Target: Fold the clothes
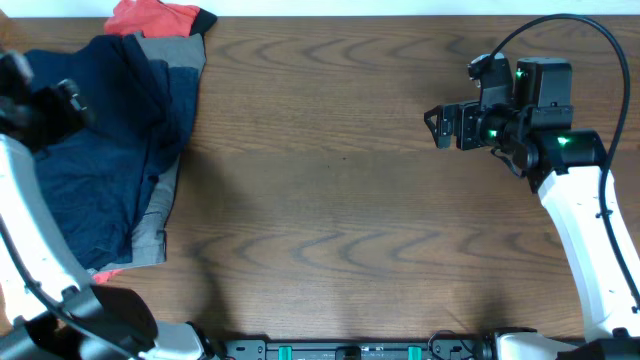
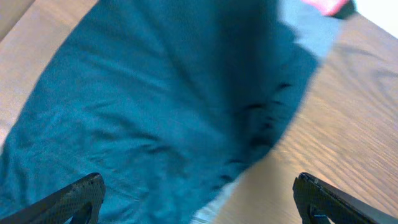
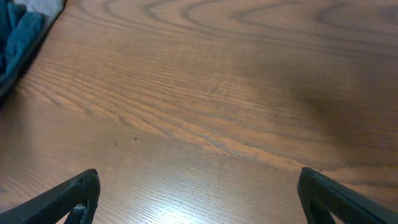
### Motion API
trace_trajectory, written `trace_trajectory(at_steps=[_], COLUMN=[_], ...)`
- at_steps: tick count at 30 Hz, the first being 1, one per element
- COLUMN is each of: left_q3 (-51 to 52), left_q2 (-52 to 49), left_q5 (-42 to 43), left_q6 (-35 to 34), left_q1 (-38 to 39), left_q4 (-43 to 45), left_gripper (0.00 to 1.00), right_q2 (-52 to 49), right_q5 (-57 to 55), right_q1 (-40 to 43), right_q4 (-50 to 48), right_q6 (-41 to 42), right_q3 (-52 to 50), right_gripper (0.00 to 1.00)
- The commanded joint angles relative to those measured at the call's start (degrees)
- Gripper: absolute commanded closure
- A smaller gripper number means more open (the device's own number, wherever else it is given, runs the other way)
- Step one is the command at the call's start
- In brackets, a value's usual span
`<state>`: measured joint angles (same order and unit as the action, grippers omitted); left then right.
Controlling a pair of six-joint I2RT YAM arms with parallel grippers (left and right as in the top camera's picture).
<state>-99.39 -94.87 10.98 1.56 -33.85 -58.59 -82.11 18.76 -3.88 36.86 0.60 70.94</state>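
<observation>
A pile of clothes lies at the table's left edge in the overhead view. A dark navy garment (image 1: 95, 150) lies on top, a grey piece (image 1: 152, 225) shows under it, and a red-orange piece (image 1: 150, 15) sticks out at the back. My left gripper (image 1: 45, 110) hovers over the pile, open and empty. In the left wrist view (image 2: 196, 196) its fingers straddle the edge of the navy cloth (image 2: 143, 106); no waistband button shows. My right gripper (image 1: 440, 125) is open and empty above bare wood at the right, as the right wrist view (image 3: 199, 196) shows.
The wooden table (image 1: 350, 200) stretches between the pile and the right arm. A corner of the navy cloth (image 3: 18, 37) shows at the far left of the right wrist view. The arm bases stand at the front edge.
</observation>
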Motion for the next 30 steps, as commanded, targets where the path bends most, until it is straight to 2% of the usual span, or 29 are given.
trace_trajectory(at_steps=[1,7,15,27,30], left_q3=[-0.9,-0.9,-0.9,-0.9,-0.9], left_q2=[-3.4,-8.8,-14.2,-22.4,-23.5], left_q5=[-0.6,-0.5,-0.5,-0.7,-3.2], left_q6=[0.7,0.8,0.8,7.8,7.9], left_q1=[-5.0,-13.1,-18.6,-19.2,-19.3], left_q4=[-0.6,0.0,6.0,12.3,13.7], left_gripper=[0.02,0.01,0.02,0.05,0.06], right_q2=[-0.4,-0.5,-0.5,-0.5,-0.5], right_q5=[1.2,1.2,1.2,-0.3,-0.3], right_q1=[0.6,-0.2,-3.2,-5.2,-5.2], right_q4=[-0.3,-0.3,-0.2,0.3,0.4], right_q6=[-0.7,-0.7,-0.7,-0.7,-0.7], right_q3=[1.2,1.2,1.2,1.2,1.2], right_gripper=[0.01,0.01,0.01,0.01,0.01])
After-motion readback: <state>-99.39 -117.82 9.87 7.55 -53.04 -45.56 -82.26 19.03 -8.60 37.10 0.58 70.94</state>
